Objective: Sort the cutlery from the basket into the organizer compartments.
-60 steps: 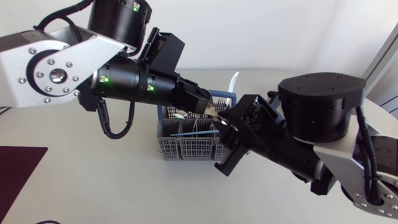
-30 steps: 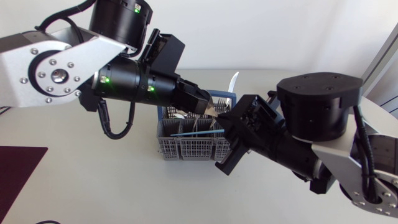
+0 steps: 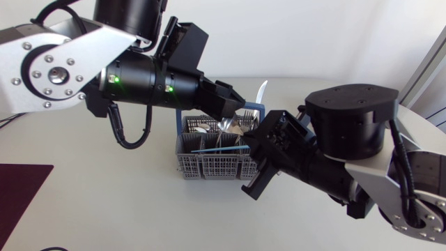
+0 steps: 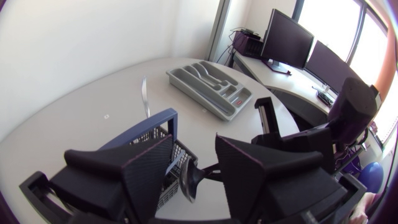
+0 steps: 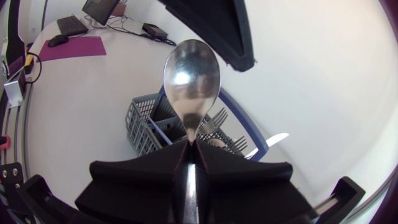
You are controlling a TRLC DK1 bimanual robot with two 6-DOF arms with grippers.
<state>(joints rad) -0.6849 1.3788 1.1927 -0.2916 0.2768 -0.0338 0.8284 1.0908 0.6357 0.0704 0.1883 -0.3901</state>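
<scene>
The left pincer (image 3: pixel 235 104) has risen slightly from the basket (image 3: pixel 209 167) and stands open, matte wedges apart on either side of the spoon (image 5: pixel 191 78), so the handover looks done. That polished steel spoon, its bowl smooth and oval, sits above the grey lattice plastic basket with its handle clamped in the right pincer (image 5: pixel 191 148). The moulded grey organizer (image 4: pixel 205 84) lies well apart.

You get bright, soft daylight. Your wrist views bend at their edges. The spoon (image 5: pixel 191 78) in your right claw (image 5: pixel 191 148) shines.
</scene>
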